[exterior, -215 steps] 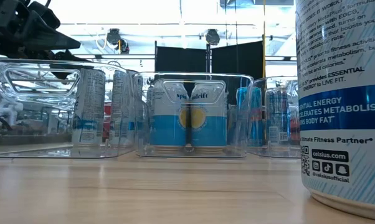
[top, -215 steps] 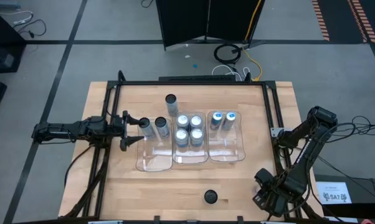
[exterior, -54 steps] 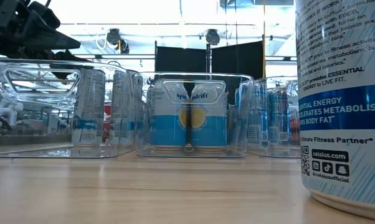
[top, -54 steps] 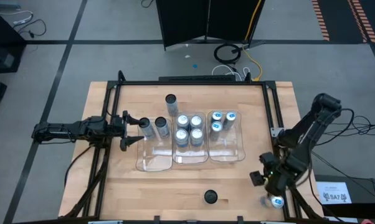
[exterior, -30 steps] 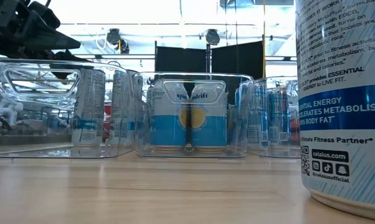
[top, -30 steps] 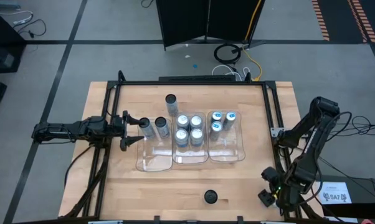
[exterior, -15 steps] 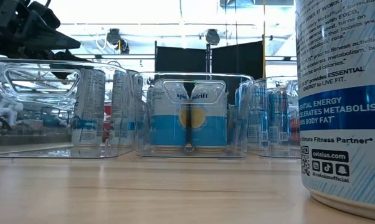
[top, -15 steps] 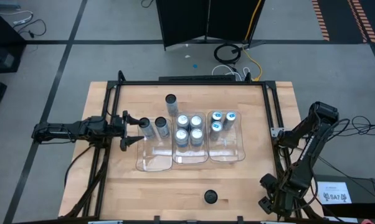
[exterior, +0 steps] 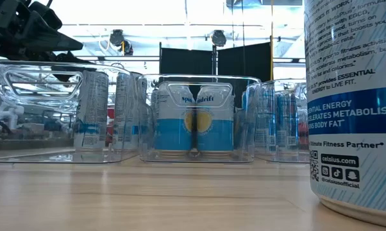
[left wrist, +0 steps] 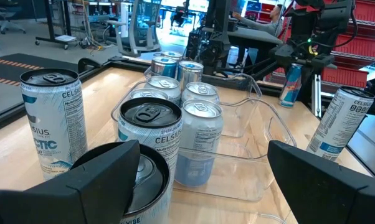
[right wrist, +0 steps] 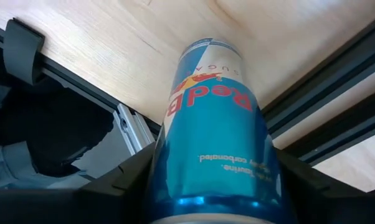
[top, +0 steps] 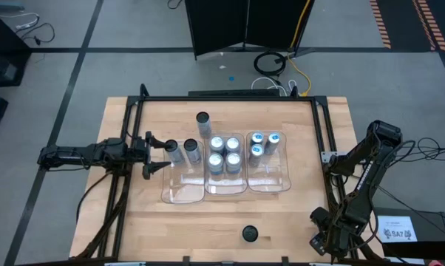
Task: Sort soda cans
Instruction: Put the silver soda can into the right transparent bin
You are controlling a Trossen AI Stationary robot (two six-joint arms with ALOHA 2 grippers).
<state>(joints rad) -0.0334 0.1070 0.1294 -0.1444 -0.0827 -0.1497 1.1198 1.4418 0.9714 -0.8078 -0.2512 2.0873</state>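
Observation:
A blue soda can [right wrist: 215, 143] stands at the table's near right corner, and my right gripper [top: 322, 242] is shut on it from above, hiding it in the high view. Three clear trays [top: 184, 193] sit mid-table. The left one holds two dark-topped cans [top: 192, 150], the middle one several silver-topped cans [top: 224, 153], the right one blue-topped cans [top: 257, 140]. One dark-topped can [top: 202, 122] stands beyond the trays and another [top: 250, 234] near the front edge. My left gripper [top: 157, 154] stands open beside the left tray. My right gripper pinches the blue can's side walls [right wrist: 166, 163] between its two fingers, one on each side of the body. The fingers come steeply from above, slanting down along the can. The can stands upright [left wrist: 291, 84] with its base on the table.
The black frame rail [right wrist: 337, 81] runs close beside the blue can at the table's edge. The can near the front edge fills the right of the low view [exterior: 353, 102]. Bare wood lies between the trays and the near edge [top: 208, 222].
My right gripper has sunk a little at the table's near right corner and tipped more steeply down over the blue can. The right tray has gained a third can; the other cans in the trays have kept still.

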